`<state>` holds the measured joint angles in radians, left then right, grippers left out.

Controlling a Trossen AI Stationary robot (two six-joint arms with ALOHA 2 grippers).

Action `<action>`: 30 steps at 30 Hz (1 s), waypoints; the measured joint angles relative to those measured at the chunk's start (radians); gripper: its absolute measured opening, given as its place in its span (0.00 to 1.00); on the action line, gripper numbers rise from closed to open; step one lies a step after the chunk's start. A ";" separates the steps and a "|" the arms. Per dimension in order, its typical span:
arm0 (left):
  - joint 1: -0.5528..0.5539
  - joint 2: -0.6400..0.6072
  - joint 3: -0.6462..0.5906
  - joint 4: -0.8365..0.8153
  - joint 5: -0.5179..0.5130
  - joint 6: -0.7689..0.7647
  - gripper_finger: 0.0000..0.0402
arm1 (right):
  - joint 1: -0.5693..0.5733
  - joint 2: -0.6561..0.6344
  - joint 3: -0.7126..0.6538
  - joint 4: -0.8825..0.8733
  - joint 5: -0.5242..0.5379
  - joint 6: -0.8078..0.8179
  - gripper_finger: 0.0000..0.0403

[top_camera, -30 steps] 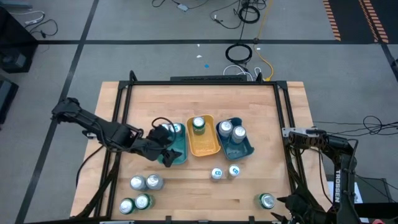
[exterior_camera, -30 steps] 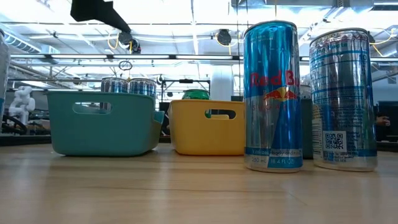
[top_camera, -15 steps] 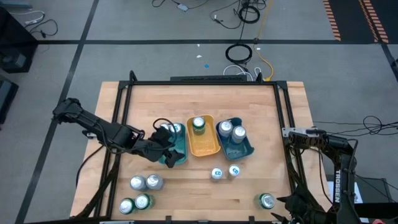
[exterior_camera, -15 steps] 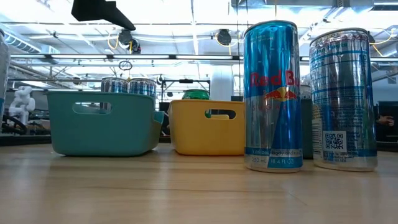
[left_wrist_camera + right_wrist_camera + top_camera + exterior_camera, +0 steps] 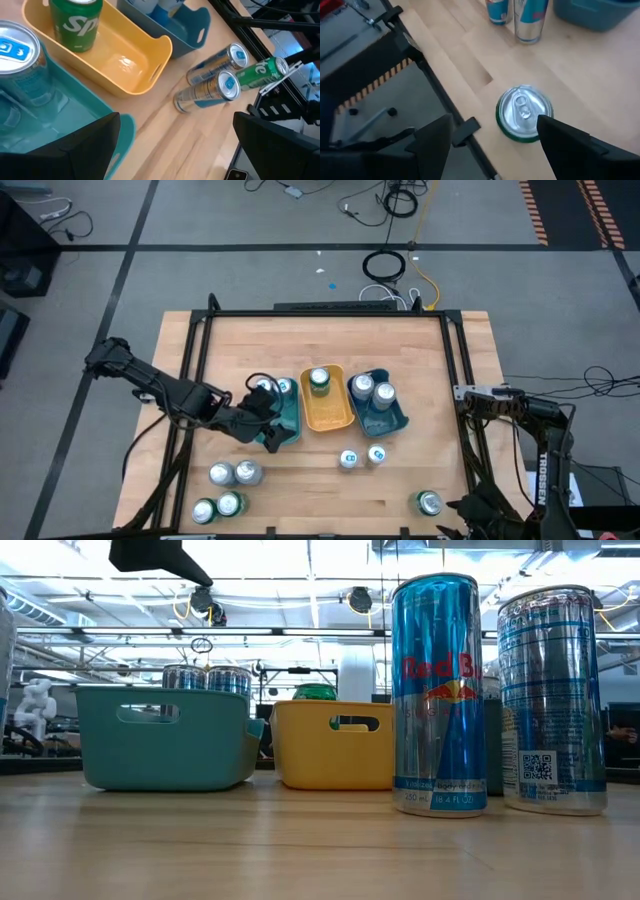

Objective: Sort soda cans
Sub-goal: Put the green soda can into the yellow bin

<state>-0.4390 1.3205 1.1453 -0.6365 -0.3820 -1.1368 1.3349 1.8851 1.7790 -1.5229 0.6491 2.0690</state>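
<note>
1. High view: The left gripper (image 5: pixel 268 423) hangs over the near end of the teal tray (image 5: pixel 288 430), fingers spread and empty. Two cans (image 5: pixel 275 388) stand in that tray, a green can (image 5: pixel 319 381) in the yellow tray (image 5: pixel 325 417), two more in the blue tray (image 5: pixel 392 422). Loose cans stand upright on the table (image 5: pixel 310 340): a pair (image 5: pixel 361 457) at centre, four (image 5: pixel 226 488) near the left front, one (image 5: pixel 429 502) at the right front. Every can's long axis is vertical, tops up.

2. Low view: Two blue-silver cans (image 5: pixel 437 690) stand upright, close to the lens.

3. Left wrist view: Spread fingers (image 5: pixel 90 145) hold nothing, above the teal tray's rim. Risk: moving off low could catch that rim and shift the tray, or tip the cans inside.

4. Right wrist view: The right gripper (image 5: pixel 492 145) stands parted and empty over the lone green-sided can (image 5: pixel 524 112), top facing it. That can sits near the table edge; an off-centre descent could knock it over or off.
</note>
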 joint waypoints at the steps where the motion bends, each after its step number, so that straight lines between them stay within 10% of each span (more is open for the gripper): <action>1: 0.000 0.000 0.000 0.000 0.000 0.011 0.99 | -0.009 0.000 0.000 -0.002 0.000 -0.019 0.69; 15: 0.000 0.000 0.000 -0.006 0.065 0.214 0.99 | -0.344 -0.066 0.013 -0.034 -0.436 -0.260 0.69; 30: 0.000 0.000 0.000 -0.055 0.093 0.315 0.99 | -0.418 -0.113 0.013 0.003 -0.446 -0.291 0.69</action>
<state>-0.4389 1.3205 1.1450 -0.6916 -0.2893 -0.8215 0.9168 1.7718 1.7921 -1.5201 0.2035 1.7775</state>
